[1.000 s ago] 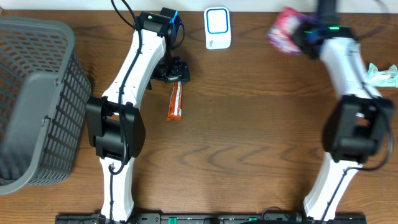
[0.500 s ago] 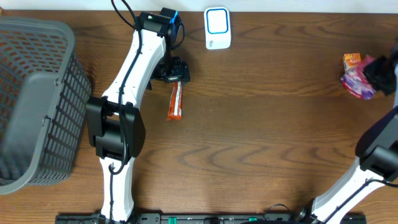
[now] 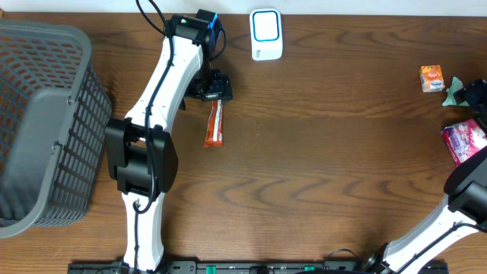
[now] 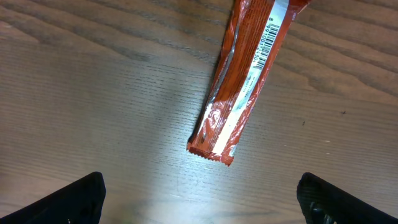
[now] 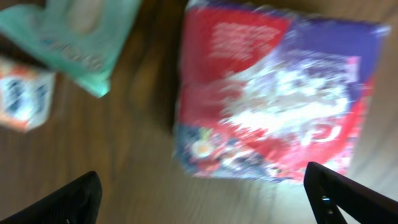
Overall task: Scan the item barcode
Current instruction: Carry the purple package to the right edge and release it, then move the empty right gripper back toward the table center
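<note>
- Tabletop [image 3: 319,160]: there's a big bare stretch in the middle, so loads of room to carry things across.
- Basket [image 3: 76,129]: parked at the left edge, right beside the left arm.
- Left arm [image 3: 163,76]: reaches out over the bar [image 3: 215,124]. The left jaws are spread wide with nothing in them, hovering just off the bar's far end. It's the nearer arm by a mile.
- Right arm [image 3: 470,190]: way over at the right edge. The right jaws are also wide apart and empty, with a pack [image 5: 273,99] lying loose on the wood below them.
- Pack: red and purple, near a green packet [image 3: 455,91] and a little box [image 3: 431,78].
- Scanner [image 3: 266,34]: sits near the far edge, beyond the bar and to its right, with clear wood between the two.
- Bar: I'd guess this is the item to scan. It lies flat, with its long axis running roughly away from the robot and a bit tilted. The jaws would want to close across the narrow width.
- Barcode [image 4: 268,43]: faces up, along one long edge.
</note>
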`<state>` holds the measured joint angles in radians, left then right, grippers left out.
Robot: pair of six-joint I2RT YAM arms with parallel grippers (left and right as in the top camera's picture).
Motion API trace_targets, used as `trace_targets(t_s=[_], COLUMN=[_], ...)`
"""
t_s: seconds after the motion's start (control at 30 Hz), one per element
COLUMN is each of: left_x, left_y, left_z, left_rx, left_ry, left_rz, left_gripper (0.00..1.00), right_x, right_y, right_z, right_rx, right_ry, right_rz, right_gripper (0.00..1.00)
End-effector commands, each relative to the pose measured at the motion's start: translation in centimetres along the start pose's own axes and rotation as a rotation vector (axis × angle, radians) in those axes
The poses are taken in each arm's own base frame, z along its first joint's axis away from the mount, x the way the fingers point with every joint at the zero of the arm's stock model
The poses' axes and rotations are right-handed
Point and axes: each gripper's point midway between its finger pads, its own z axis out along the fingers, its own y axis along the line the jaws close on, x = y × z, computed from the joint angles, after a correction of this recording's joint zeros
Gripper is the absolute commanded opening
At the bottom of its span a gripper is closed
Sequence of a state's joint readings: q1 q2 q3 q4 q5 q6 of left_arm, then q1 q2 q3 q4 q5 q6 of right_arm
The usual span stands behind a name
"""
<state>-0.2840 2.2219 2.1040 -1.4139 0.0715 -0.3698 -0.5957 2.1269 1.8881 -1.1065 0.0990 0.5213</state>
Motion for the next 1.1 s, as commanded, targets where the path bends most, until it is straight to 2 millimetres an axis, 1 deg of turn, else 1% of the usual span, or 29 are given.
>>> trace_targets(t_s=[0.0,0.1,0.2,0.27,0.33,0.4,0.5,0.57,0.7,0.73,0.77,0.8,0.87,0.93,1.0,1.07], left_x=[0.1,0.1,0.1,0.1,0.1,0.1,0.1,0.1,0.1,0.1,0.1,0.1,0.1,0.1,0.1,0.1], left_y=[0.5,0.5,0.5,0.5,0.5,0.5,0.5,0.5,0.5,0.5,0.5,0.5,0.5,0.5,0.5,0.5], left_z=[0.7,0.7,0.7,0.7,0.7,0.7,0.7,0.7,0.7,0.7,0.7,0.7,0.7,0.7,0.7,0.7], left_rx=[-0.022,-0.022,-0.022,-0.022,-0.022,-0.022,-0.022,-0.022,-0.022,-0.022,-0.022,-0.022,-0.022,-0.022,-0.022,-0.022], left_ry=[0.017,0.017,0.017,0.017,0.017,0.017,0.017,0.017,0.017,0.017,0.017,0.017,0.017,0.017,0.017,0.017], left_rz=[-0.013,-0.013,-0.013,-0.013,-0.013,-0.013,-0.013,-0.014,-0.013,-0.014,-0.014,-0.014,-0.014,-0.013,-0.013,-0.013], left_gripper=[0.98,0.98,0.98,0.98,0.98,0.98,0.98,0.98,0.98,0.98,0.98,0.98,0.98,0.98,0.98,0.98], right_x=[1.1,2.0,3.6,5.5,8.1,10.6,14.7,17.4,24.2,26.3,27.1,29.0,30.5,31.4,31.6,30.8], right_y=[3.7,6.4,9.8,12.2,13.8,14.3,14.7,15.2,17.8,18.7,19.0,19.9,20.7,21.4,21.8,21.5], right_z=[-2.8,-4.7,-7.5,-9.6,-10.8,-10.7,-9.5,-8.8,-7.9,-7.7,-7.5,-7.4,-7.5,-7.8,-7.8,-7.2], right_rx=[-0.201,-0.337,-0.52,-0.648,-0.718,-0.69,-0.574,-0.529,-0.522,-0.531,-0.535,-0.541,-0.55,-0.563,-0.561,-0.513], right_ry=[0.04,0.066,0.091,0.129,0.199,0.26,0.319,0.348,0.401,0.405,0.403,0.393,0.38,0.363,0.338,0.293], right_rz=[-0.044,-0.069,-0.175,-0.264,-0.326,-0.356,-0.429,-0.486,-0.64,-0.692,-0.715,-0.767,-0.812,-0.844,-0.86,-0.863], right_gripper=[0.99,0.99,0.99,0.99,0.99,0.98,0.98,0.99,0.98,0.99,0.99,0.99,0.99,0.99,0.99,0.99])
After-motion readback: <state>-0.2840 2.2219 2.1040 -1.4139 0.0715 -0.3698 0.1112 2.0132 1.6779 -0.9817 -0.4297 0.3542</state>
